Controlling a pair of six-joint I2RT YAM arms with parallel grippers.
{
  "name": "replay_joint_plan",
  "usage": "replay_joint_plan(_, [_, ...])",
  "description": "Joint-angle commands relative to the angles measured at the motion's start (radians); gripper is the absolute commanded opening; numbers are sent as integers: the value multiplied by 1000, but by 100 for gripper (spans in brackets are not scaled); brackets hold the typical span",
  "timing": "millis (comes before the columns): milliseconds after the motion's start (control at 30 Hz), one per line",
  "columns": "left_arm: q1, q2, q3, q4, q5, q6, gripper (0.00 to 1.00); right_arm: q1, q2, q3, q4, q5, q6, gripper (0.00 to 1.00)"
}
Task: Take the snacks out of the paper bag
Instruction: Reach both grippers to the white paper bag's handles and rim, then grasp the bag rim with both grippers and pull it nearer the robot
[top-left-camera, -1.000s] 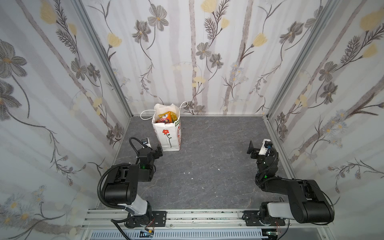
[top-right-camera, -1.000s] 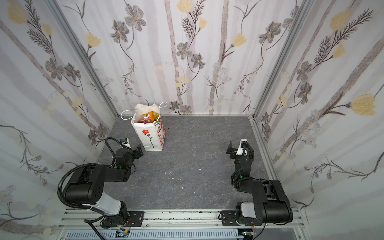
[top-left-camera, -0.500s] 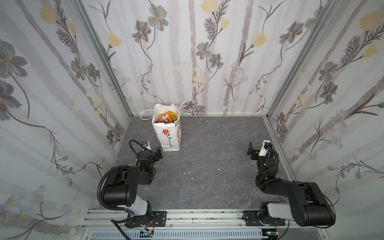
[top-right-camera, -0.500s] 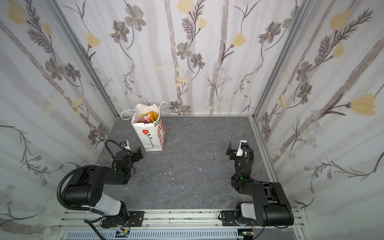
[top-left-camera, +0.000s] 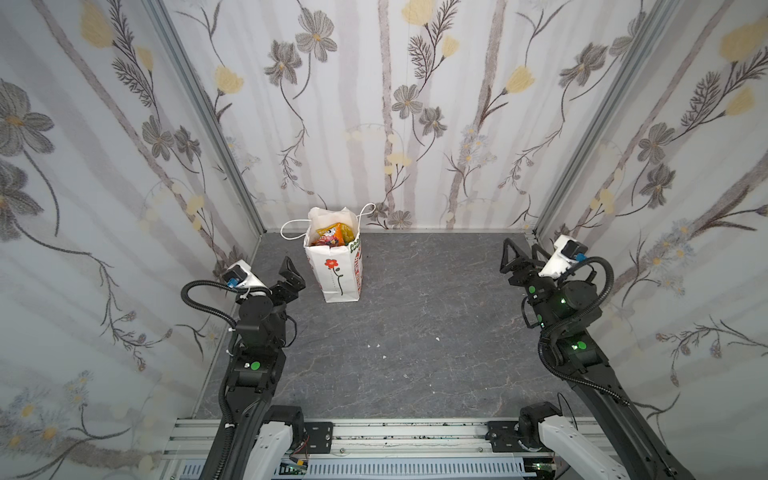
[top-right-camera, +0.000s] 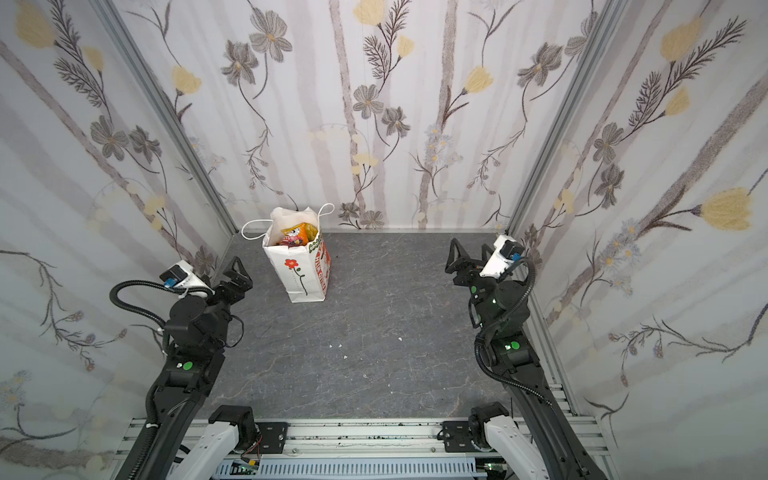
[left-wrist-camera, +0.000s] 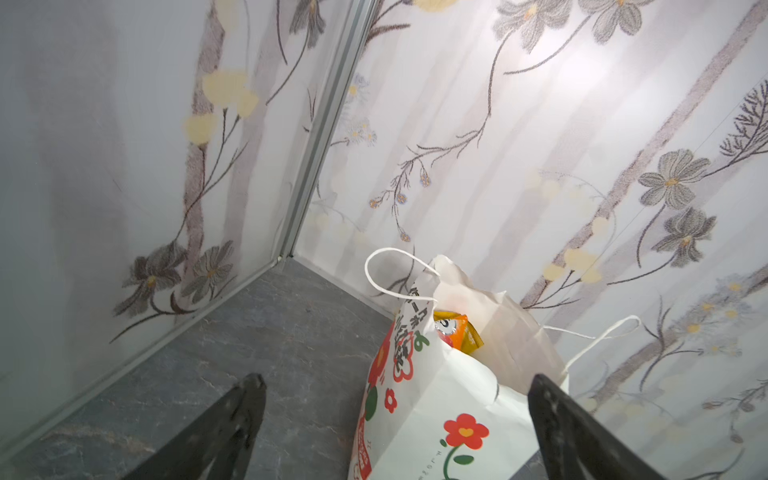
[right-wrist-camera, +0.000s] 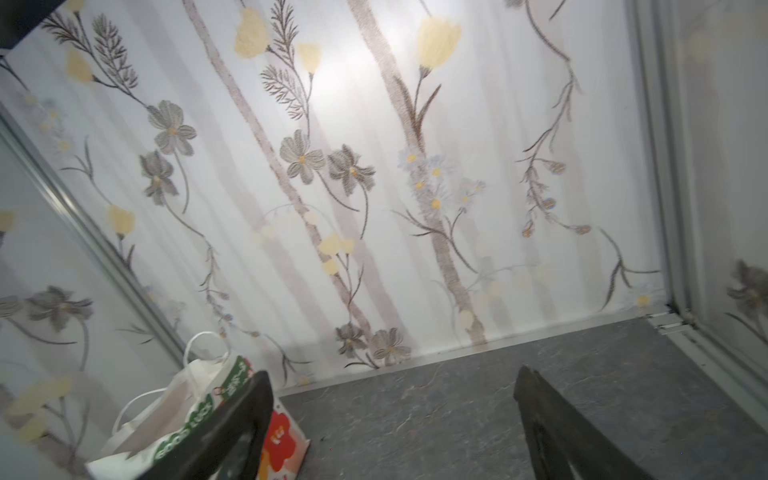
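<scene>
While the paper bag (top-left-camera: 338, 270) stands upright near the back-left corner of the grey tabletop (top-left-camera: 415, 332), its mouth gapes open and the snack packets (top-left-camera: 332, 237) sit inside, poking up just to the rim. From above I can make out crinkly orange and yellow foil with some red-pink print; how many packets lie underneath I cannot tell. None lies out on the tabletop. Both top views show the bag (top-right-camera: 301, 274) with a red flower on its front, green and red print down its side, and two white cord handles (top-left-camera: 291, 228) flopping outward, one towards the left wall and one towards the back wall (top-left-camera: 415, 124).

The left hand (top-left-camera: 291, 274) hangs just beside the bag, on the bag's left, raised well above the tabletop, and does not touch it. Its fingers (left-wrist-camera: 232, 415) stand wide apart and hold nothing. In the left wrist view the bag (left-wrist-camera: 436, 415) fills the gap between them, with an orange packet (left-wrist-camera: 455, 330) showing in the open mouth.

The right hand (top-left-camera: 523, 249) is well apart from the bag, over by the right wall, raised above the tabletop. Its fingers (right-wrist-camera: 552, 424) are also spread and empty. In the right wrist view the bag (right-wrist-camera: 183, 415) shows partly behind one finger.
</scene>
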Motion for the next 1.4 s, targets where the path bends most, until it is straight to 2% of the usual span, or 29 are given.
replay_joint_plan(0, [-5,127,211,-430,216,-167,100,146,95,164,-338,-22,87,90])
replay_joint_plan(67, [-10,270,367,-549,304,-151,100,247,205,302,-425,18,85,91])
replay_joint_plan(133, [-13,401,506,-632,321,-108,100,317,309,409,-471,20,85,91])
replay_joint_plan(233, [-10,597,701,-723,293,-27,97,383,467,531,-483,25,86,90])
replay_joint_plan(300, [-3,730,886,-814,256,29,96,410,581,626,-497,35,102,90])
replay_joint_plan(433, [15,959,1134,-931,215,145,85,475,813,847,-548,115,148,88])
replay_joint_plan(600, [28,1213,1452,-1140,202,281,75,507,1097,1168,-639,113,180,89])
replay_joint_plan(700, [34,1279,1515,-1178,201,306,72,507,1255,1331,-663,125,188,87])
replay_joint_plan(833, [44,1289,1497,-1143,211,332,70,506,1402,1502,-670,140,202,87])
replay_joint_plan(933, [61,1307,1488,-1123,246,350,70,503,1455,1539,-616,111,228,83])
replay_joint_plan(1133, [85,1365,1527,-1117,293,372,69,468,1554,1593,-554,-12,336,67])
replay_joint_plan(1233, [93,1390,1562,-1136,320,369,62,462,1579,1618,-542,-55,363,56])
replay_joint_plan(1367, [94,1396,1565,-1139,362,356,42,461,1577,1618,-547,-73,376,40])
